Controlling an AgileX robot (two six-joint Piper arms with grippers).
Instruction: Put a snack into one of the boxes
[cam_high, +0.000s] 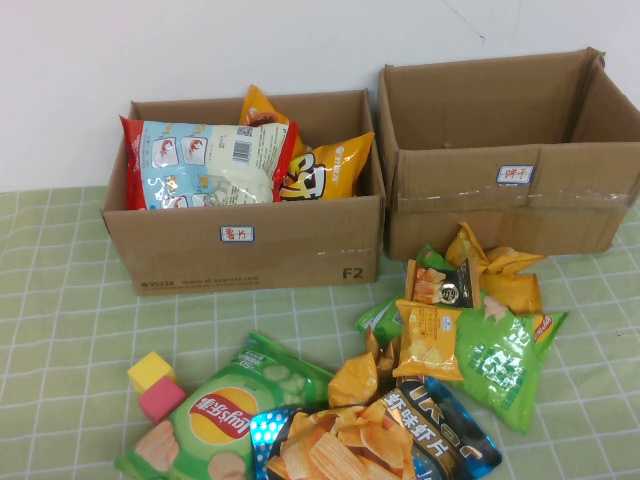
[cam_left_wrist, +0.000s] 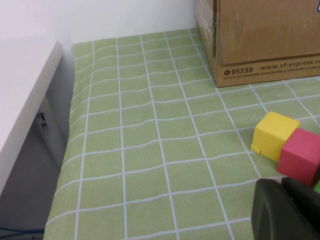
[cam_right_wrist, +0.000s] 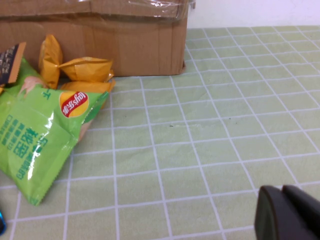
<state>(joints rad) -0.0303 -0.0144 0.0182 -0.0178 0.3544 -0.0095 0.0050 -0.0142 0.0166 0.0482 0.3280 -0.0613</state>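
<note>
Two open cardboard boxes stand at the back. The left box (cam_high: 250, 245) holds a red-and-blue snack bag (cam_high: 205, 165) and orange chip bags (cam_high: 325, 170). The right box (cam_high: 510, 195) shows nothing inside. A pile of snack bags lies in front: a green Lay's bag (cam_high: 225, 415), a blue bag (cam_high: 440, 435), a green bag (cam_high: 505, 360) and small orange packs (cam_high: 430, 335). Neither arm shows in the high view. My left gripper (cam_left_wrist: 287, 210) is shut and empty high above the table. My right gripper (cam_right_wrist: 290, 215) is shut and empty over bare cloth, right of the green bag (cam_right_wrist: 40, 142).
A yellow block (cam_high: 150, 370) and a pink block (cam_high: 162, 398) sit left of the snack pile. The green checked cloth (cam_high: 60, 330) covers the table. In the left wrist view a white ledge (cam_left_wrist: 25, 95) borders the cloth's edge.
</note>
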